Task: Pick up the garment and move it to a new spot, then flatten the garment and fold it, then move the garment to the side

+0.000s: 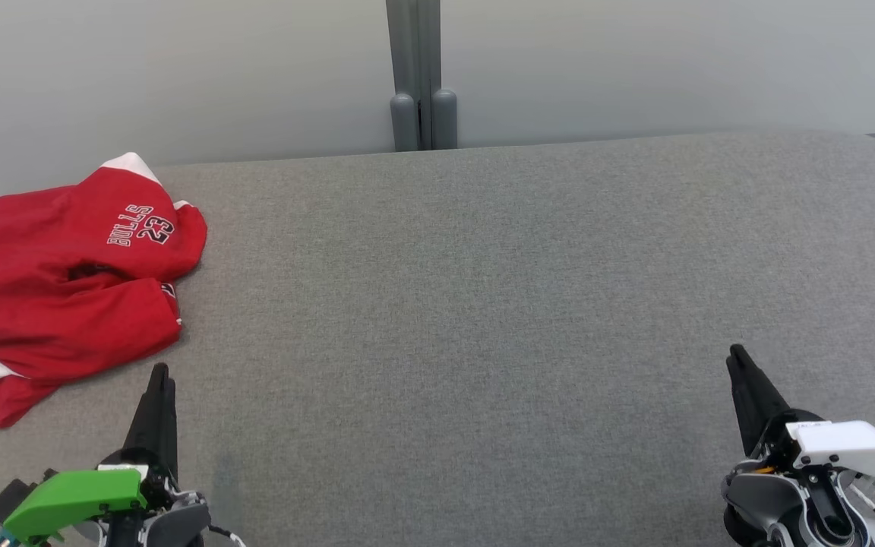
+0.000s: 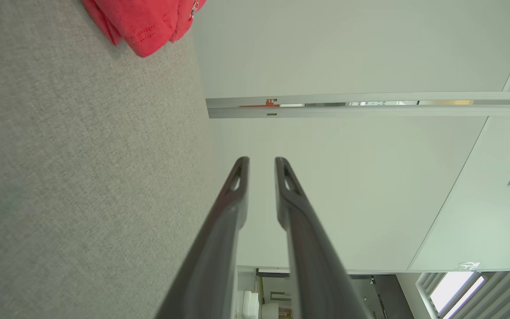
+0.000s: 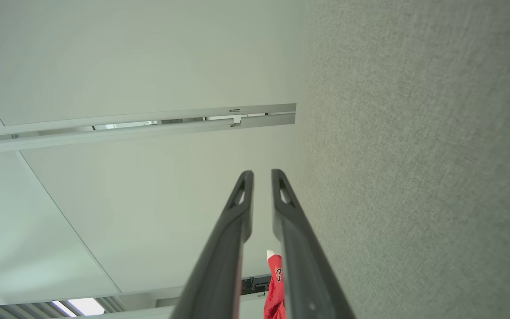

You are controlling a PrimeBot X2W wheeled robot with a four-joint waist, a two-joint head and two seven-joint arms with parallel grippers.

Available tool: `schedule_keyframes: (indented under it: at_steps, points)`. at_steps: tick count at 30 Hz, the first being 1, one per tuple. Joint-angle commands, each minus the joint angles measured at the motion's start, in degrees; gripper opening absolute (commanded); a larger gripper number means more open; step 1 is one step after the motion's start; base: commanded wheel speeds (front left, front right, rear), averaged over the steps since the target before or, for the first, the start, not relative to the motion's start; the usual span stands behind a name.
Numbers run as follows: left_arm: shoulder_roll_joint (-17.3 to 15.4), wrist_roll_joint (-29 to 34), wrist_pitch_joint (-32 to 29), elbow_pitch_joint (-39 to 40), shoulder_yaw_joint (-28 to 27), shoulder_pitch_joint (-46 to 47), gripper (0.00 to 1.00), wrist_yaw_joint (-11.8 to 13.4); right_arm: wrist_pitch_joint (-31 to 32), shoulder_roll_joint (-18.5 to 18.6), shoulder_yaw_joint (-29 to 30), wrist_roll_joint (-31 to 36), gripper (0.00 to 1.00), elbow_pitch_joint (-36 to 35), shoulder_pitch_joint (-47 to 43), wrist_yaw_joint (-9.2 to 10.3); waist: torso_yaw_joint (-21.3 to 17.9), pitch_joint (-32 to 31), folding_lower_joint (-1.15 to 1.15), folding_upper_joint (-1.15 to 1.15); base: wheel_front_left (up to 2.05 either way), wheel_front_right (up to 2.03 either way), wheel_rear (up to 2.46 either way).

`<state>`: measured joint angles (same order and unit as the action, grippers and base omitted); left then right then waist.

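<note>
While the red garment (image 1: pixel 65 281) is seen lying crumpled at the far left of the grey table (image 1: pixel 483 304), both pincers are held low at the near edge, apart from it. White trim is seen at the garment's edges, and the lettering "BULLS 23" is read at a tilt in the head view. The cloth is bunched rather than flattened, with one part lapped over another, and its left side is laid close to the table's left edge. The left pincer (image 1: pixel 159 371), carried on a green-capped wrist, is pointed up the table near the garment's near edge, without touching it. In the left wrist view its two dark fingers (image 2: pixel 235 212) are shown slightly spread, and a pale wall (image 2: pixel 348 177) is seen through the slim gap between the tips. The right pincer (image 1: pixel 735 353), carried on a white-capped wrist, is held at the near right, well apart from the garment. Its fingers (image 3: pixel 239 217) are likewise shown narrowly spread in the right wrist view, and a strip of the red cloth is glimpsed far off between them. A grey post (image 1: pixel 422 76) is set against the wall behind the table.
</note>
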<state>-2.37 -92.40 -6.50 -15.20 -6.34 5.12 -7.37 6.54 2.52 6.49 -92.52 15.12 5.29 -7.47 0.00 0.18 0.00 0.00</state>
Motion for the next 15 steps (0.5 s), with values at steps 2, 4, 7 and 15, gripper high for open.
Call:
schedule_keyframes:
  at_steps: [2,4,7,15]
  points:
    - [0.12,0.16,0.36,-0.29,0.28,-0.66,1.00,0.00,-0.34,-0.16,-0.22,0.16,1.00,0.40,-0.61,0.01,0.00,0.02,0.00,0.00,0.00,0.00,0.00]
    - [0.10,0.60,0.89,0.04,0.48,-0.75,1.00,-0.01,-0.88,-0.14,-0.52,0.43,1.00,0.08,-0.69,0.01,0.01,0.02,0.00,0.00,0.00,0.00,0.00]
    - [0.07,1.56,1.73,0.55,0.70,-0.90,1.00,-0.01,-1.73,-0.10,-1.03,1.24,1.00,-0.40,-0.82,0.01,0.02,0.02,0.00,0.00,0.00,0.00,0.00]
    - [-0.01,6.99,3.92,2.08,1.08,-1.15,1.00,0.07,-3.93,-0.03,-1.78,5.48,1.00,-1.81,-1.06,0.00,0.03,0.01,0.00,0.00,0.00,0.00,0.00]
